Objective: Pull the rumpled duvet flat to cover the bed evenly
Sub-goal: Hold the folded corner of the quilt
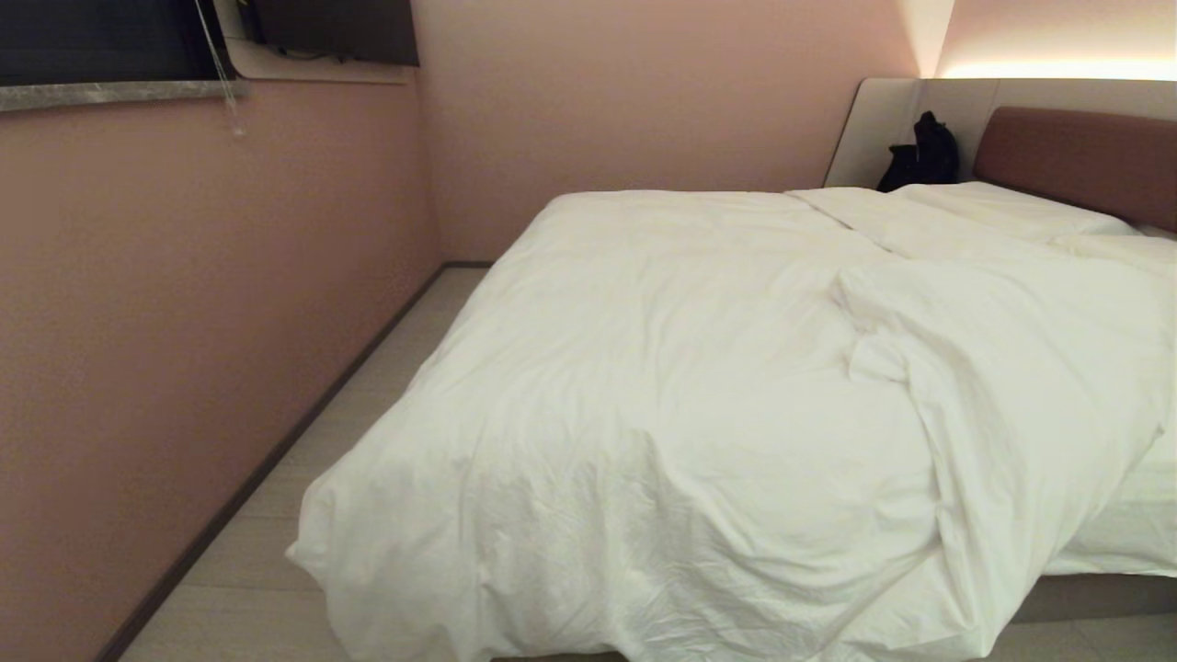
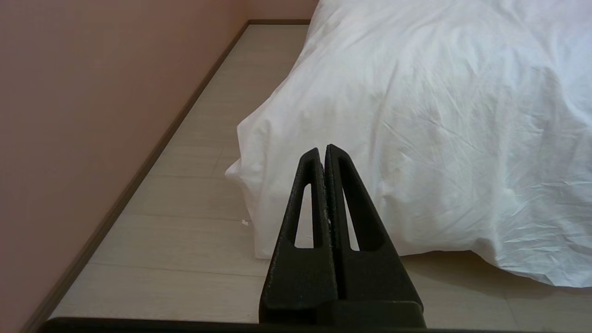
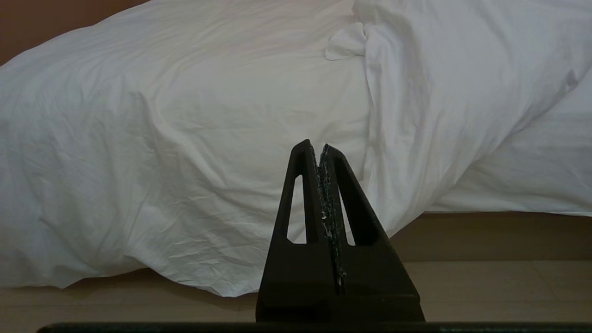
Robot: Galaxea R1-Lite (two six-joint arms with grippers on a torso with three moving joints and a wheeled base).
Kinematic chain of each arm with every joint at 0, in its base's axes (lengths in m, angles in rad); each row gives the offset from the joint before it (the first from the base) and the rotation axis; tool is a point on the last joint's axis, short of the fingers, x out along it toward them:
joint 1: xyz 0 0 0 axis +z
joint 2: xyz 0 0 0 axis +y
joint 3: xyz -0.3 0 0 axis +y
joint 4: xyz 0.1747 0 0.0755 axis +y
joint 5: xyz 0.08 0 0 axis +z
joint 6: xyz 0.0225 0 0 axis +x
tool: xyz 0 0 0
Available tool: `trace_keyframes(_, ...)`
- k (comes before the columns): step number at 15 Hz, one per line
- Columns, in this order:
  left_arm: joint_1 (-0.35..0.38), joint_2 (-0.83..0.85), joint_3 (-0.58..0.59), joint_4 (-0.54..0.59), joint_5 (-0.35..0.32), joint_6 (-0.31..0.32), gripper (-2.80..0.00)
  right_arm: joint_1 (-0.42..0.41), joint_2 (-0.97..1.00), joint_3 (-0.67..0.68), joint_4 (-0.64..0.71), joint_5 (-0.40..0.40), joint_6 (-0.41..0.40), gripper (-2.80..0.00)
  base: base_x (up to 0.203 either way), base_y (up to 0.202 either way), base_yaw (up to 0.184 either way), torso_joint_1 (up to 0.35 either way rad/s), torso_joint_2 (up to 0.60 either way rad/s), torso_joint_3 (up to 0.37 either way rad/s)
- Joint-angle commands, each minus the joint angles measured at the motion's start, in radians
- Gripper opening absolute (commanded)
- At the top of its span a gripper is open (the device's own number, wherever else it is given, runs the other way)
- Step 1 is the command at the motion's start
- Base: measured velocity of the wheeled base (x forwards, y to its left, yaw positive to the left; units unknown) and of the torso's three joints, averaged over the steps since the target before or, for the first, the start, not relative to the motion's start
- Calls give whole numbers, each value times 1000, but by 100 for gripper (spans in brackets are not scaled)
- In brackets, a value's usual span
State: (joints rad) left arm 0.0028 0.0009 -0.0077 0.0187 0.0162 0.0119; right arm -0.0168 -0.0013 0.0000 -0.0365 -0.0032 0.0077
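White and puffy, the duvet [image 1: 699,386] is piled over most of the bed [image 1: 1085,598], but it's nowhere near even. It spills way over the foot end and the corner near the pink wall [image 1: 184,322], hanging down to the pale floor [image 1: 368,386]. Over on the right side it's bunched into a thick fold, and you can see the bare mattress sheet [image 1: 1131,524] poking out below it, with the grey-beige base under that. Flat pillows [image 1: 1002,211] sit up by the reddish-brown headboard [image 1: 1085,161], and something black [image 1: 924,152] is slumped in the corner next to it.

Neither arm shows from the head camera. Left gripper [image 2: 322,150] is pinched fully closed with nothing in it, sitting low, facing the hanging duvet corner without touching it. Right gripper [image 3: 314,147] is the same deal: fingers pressed together, empty, pointed at the draped edge near that fold.
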Motion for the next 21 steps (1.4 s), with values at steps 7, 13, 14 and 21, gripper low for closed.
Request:
trace_keyframes(7, 0, -1, 2, 0, 1, -1, -280, 0, 1, 0, 0, 0, 0, -280, 0, -9, 0, 1, 0, 0)
trace_keyframes(13, 0, -1, 0, 0, 2, -9, -280, 0, 1, 0, 0, 0, 2, -280, 0, -174, 1, 2, 1, 3)
trace_keyframes(14, 0, -1, 0, 0, 2, -9, -280, 0, 1, 0, 0, 0, 0, -280, 0, -191, 1, -1, -2, 2)
trace_keyframes(21, 0, -1, 3, -12, 0, -9, -280, 0, 1, 0, 0, 0, 0, -280, 0, -195, 0, 2, 2, 0)
